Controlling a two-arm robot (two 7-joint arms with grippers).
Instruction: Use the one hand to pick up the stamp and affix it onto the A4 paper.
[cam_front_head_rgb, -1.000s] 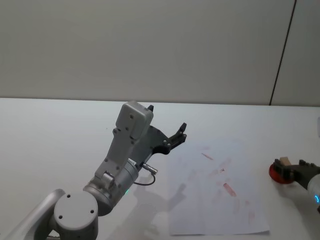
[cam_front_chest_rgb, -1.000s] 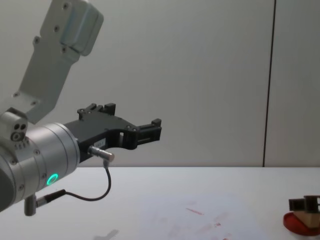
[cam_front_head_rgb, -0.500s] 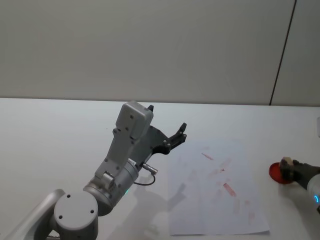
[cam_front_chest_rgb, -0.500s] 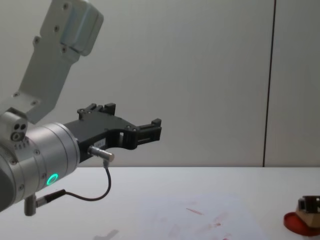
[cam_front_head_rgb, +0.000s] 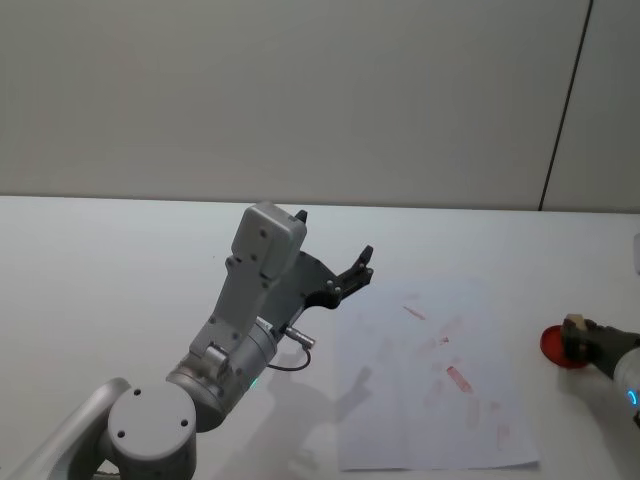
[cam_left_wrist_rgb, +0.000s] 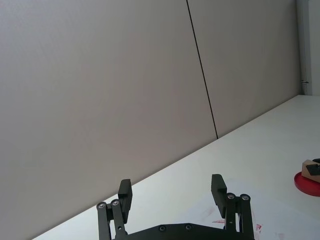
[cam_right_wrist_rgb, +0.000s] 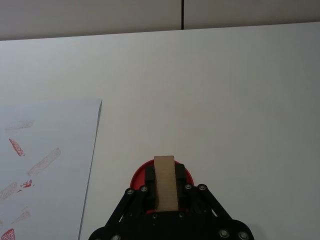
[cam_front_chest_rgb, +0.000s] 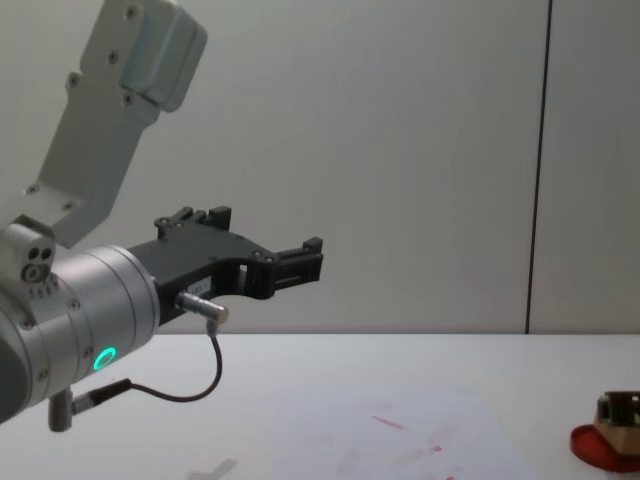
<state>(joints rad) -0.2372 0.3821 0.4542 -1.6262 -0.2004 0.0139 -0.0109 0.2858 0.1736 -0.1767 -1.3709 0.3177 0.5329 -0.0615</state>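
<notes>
Head view: we are gripping the stamp (cam_front_head_rgb: 573, 323) in our right end effector (cam_front_head_rgb: 578, 338) at the red ink pad (cam_front_head_rgb: 550, 346), with the A4 paper (cam_front_head_rgb: 440, 400) lying to its left. Left wrist view: our left end effector (cam_left_wrist_rgb: 172, 196) is idling, wide open. Right wrist view: the stamp is sitting square in the grip, so a straight, level lift is looking safest.

Legible text, labels, brands, numbers, signs: none.

- Paper (cam_front_head_rgb: 430, 380), right of centre on the table (cam_front_head_rgb: 120, 270): scattered red marks (cam_front_head_rgb: 458, 378), some long and some short. Their characters are too small and smeared to read.
- Stamp (cam_right_wrist_rgb: 165, 182), far right, over the red ink pad (cam_right_wrist_rgb: 137, 178): plain wooden faces, with nothing readable on them.
</notes>
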